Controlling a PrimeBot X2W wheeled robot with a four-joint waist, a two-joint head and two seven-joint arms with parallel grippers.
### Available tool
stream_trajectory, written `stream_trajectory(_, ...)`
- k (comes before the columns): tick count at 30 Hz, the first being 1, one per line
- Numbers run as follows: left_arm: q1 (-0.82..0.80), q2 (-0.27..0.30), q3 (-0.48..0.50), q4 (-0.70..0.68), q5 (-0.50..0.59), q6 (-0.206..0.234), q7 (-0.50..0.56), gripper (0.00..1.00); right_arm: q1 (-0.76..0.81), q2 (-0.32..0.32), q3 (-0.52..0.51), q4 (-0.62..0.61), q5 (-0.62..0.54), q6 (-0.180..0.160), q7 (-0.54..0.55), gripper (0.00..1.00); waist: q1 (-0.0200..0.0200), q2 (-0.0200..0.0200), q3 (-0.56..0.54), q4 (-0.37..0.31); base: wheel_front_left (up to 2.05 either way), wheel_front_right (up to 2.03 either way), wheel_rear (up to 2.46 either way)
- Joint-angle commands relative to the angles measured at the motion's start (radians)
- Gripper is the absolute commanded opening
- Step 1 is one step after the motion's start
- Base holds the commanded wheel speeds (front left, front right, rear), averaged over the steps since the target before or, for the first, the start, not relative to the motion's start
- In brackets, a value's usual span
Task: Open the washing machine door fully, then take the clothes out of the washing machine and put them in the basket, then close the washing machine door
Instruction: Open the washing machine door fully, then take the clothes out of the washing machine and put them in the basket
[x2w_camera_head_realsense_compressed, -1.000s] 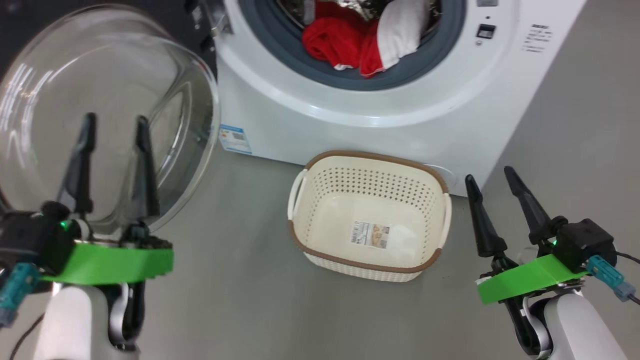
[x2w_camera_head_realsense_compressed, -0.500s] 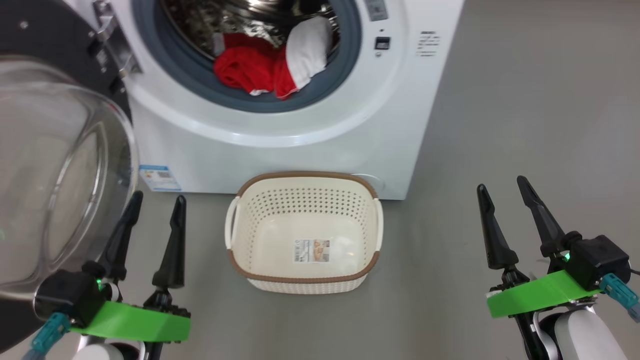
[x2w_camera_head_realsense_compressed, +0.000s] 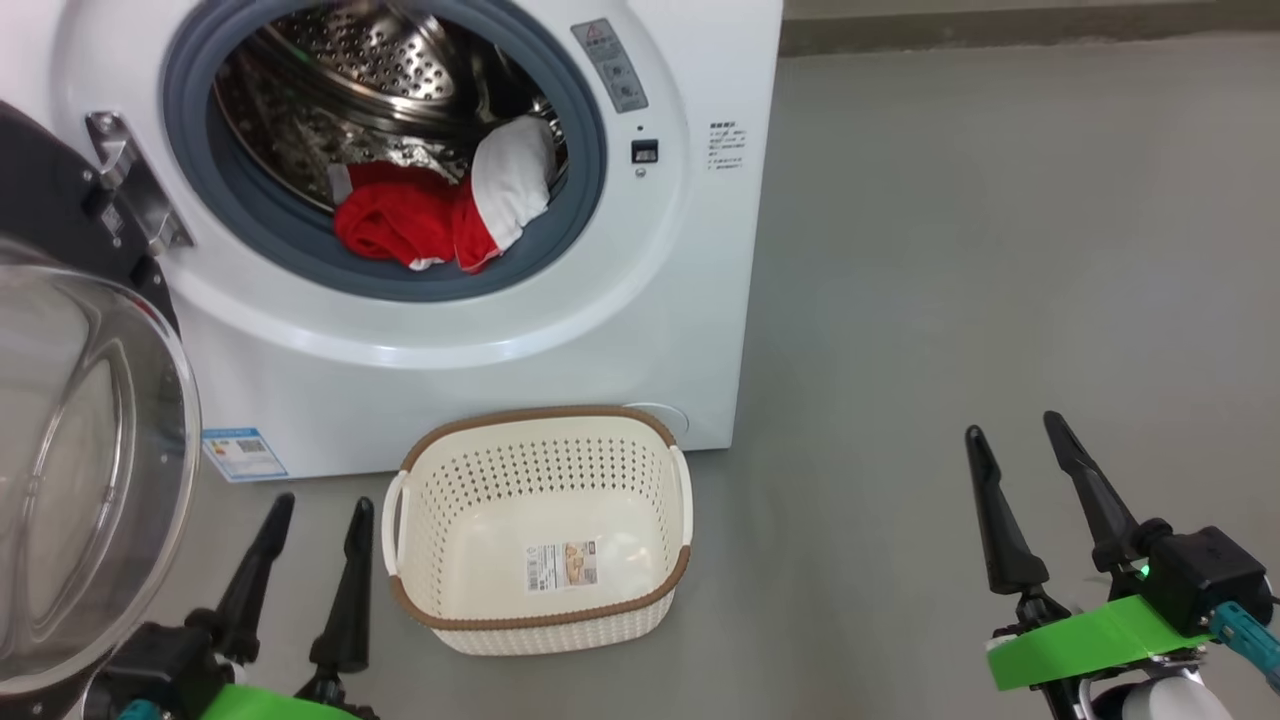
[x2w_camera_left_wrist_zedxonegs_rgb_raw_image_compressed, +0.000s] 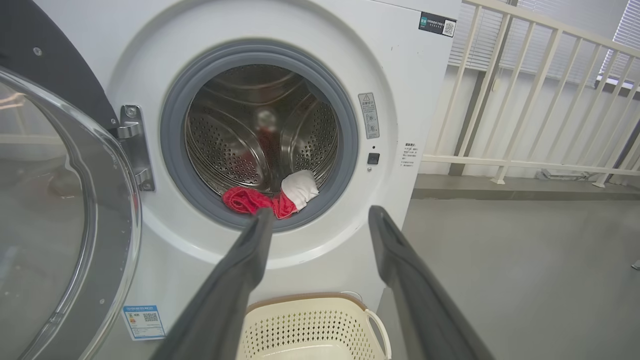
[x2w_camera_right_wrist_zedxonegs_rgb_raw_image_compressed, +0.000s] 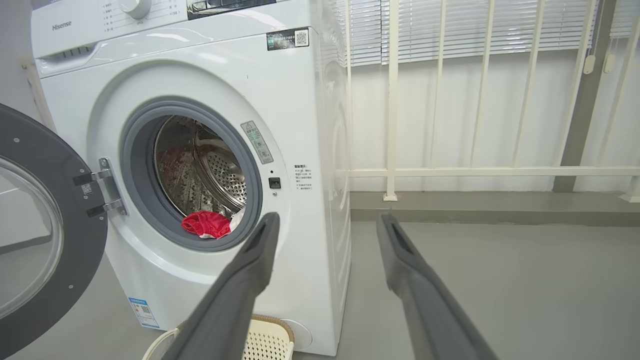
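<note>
The white washing machine (x2w_camera_head_realsense_compressed: 500, 340) stands with its door (x2w_camera_head_realsense_compressed: 80, 450) swung wide to the left, the clear glass bowl facing me. Red and white clothes (x2w_camera_head_realsense_compressed: 430, 220) lie at the front lip of the steel drum, also seen as clothes (x2w_camera_left_wrist_zedxonegs_rgb_raw_image_compressed: 260, 200) and clothes (x2w_camera_right_wrist_zedxonegs_rgb_raw_image_compressed: 206, 224). The cream basket (x2w_camera_head_realsense_compressed: 540, 411) sits empty on the floor in front of the machine. My left gripper (x2w_camera_head_realsense_compressed: 325, 500) is open between the door and the basket, holding nothing. My right gripper (x2w_camera_head_realsense_compressed: 1012, 425) is open over bare floor, right of the basket. Left gripper (x2w_camera_left_wrist_zedxonegs_rgb_raw_image_compressed: 321, 212) and right gripper (x2w_camera_right_wrist_zedxonegs_rgb_raw_image_compressed: 327, 217) both point towards the machine.
Grey floor (x2w_camera_head_realsense_compressed: 950, 250) stretches to the right of the machine. A white railing (x2w_camera_right_wrist_zedxonegs_rgb_raw_image_compressed: 450, 170) with blinds behind it runs along the far wall. A blue sticker (x2w_camera_head_realsense_compressed: 245, 455) marks the machine's lower left front. The door hinge (x2w_camera_head_realsense_compressed: 130, 180) sits left of the drum opening.
The whole head picture has shifted, so the camera moved and shows more of the drum. My left gripper has left the front of the door glass and hangs beside the basket. Both grippers stay open.
</note>
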Motion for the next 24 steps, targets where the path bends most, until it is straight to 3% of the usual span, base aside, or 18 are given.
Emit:
stream_trajectory(1, 0.002, 0.015, 0.035, -0.007, 0.000, 0.001, -0.005, 1.00, -0.002, -0.001, 0.007, -0.033, 0.008, 0.007, -0.006, 1.00, 0.0000, 0.0000, -0.025, -0.016, 0.00, 0.00, 0.00)
stream_trajectory(24, 0.039, 0.026, 0.052, 0.044, 0.023, 0.001, -0.005, 1.00, 0.065, -0.001, -0.043, -0.052, -0.007, 0.007, -0.006, 1.00, 0.0000, 0.0000, -0.061, -0.006, 0.00, 0.00, 0.00)
